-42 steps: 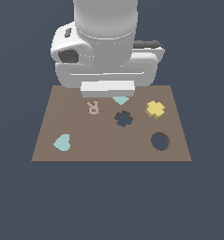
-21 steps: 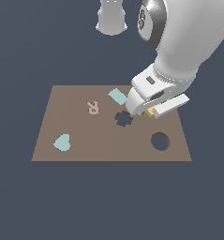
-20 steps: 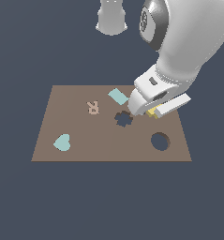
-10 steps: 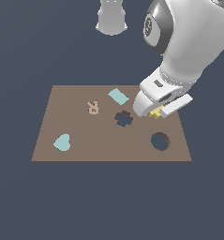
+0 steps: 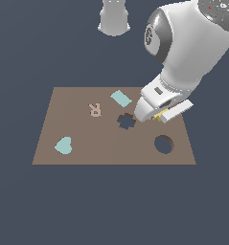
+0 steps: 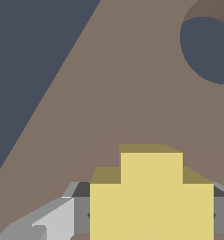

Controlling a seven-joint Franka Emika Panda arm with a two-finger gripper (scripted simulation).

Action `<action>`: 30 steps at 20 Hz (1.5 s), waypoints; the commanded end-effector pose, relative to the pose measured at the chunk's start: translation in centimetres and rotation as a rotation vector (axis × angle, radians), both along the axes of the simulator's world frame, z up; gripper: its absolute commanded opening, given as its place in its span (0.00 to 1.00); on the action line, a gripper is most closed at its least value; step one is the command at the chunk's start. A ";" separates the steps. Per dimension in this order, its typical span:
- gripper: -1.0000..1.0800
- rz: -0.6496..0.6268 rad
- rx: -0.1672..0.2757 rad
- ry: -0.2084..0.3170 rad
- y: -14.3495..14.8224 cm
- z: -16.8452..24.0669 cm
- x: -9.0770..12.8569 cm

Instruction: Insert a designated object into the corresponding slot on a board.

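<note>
- Brown board [image 5: 77, 153] lies flat on a dark surface; exterior view shows most of it.
- Gripper [image 5: 160, 116] sits low over the board, on the exterior view's right, just beside the slot [image 5: 126, 121] and not over it.
- Yellow piece [image 5: 157, 115] is held in the gripper; in the exterior view only a small yellow sliver shows under the white hand.
- Wrist view: yellow piece [image 6: 151, 197] fills the near part of the picture, stepped outline, a grey finger [image 6: 80, 208] against each side of it. Fingers clamped on the yellow piece.
- Cannot tell if the piece touches the board or hangs just above it.
- Slot is a dark lobed cutout near the board's middle, nothing in it.
- Round dark hole [image 5: 164, 144] lies toward the board's near edge on the exterior view's right, near the gripper; same hole [image 6: 208, 49] shows in the wrist view, well apart from the piece.
- Tan letter R [image 5: 95, 109] is on the exterior view's left of the slot.
- Pale teal heart [image 5: 63, 145] is near the board's near-left corner.
- Pale teal four-sided tile [image 5: 120, 98] lies beyond the slot, near the far edge.
</note>
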State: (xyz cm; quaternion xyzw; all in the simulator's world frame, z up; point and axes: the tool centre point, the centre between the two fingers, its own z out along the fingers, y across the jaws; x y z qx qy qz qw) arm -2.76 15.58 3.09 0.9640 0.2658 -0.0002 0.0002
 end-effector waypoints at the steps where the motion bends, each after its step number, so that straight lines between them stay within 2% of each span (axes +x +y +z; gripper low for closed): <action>1: 0.00 0.001 0.000 0.000 0.1 -0.1 0.0; 11: 0.00 -0.003 0.000 -0.001 0.0 0.0 0.0; 17: 0.00 -0.051 0.000 -0.001 0.0 0.0 0.3; 24: 0.00 -0.182 0.000 -0.001 -0.1 0.1 1.1; 30: 0.00 -0.358 0.000 -0.001 -0.4 0.2 2.2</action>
